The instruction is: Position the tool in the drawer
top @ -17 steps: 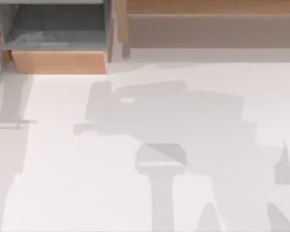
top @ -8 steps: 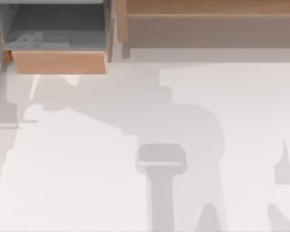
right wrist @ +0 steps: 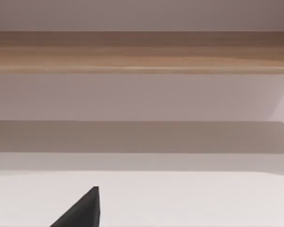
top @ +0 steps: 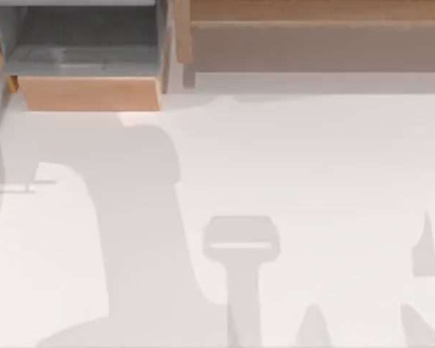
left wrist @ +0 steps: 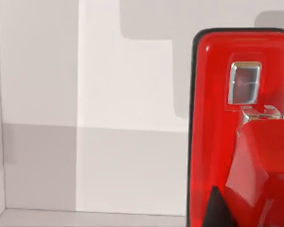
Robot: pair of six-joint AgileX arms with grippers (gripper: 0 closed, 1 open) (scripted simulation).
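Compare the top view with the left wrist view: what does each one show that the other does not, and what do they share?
Top view: the open drawer, with grey inside and tan front, at the upper left, and the wider brown wooden unit to its right. Left wrist view: the glossy red tool, seen close, with a small silvery window on it. Shared: a pale surface crossed by grey shadows.

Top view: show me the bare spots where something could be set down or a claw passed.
The white table is bare from the drawer's tan front and the brown wooden unit down to the near edge; only shadows cross it. The drawer floor also looks bare. It is tightest at the narrow gap between drawer and unit.
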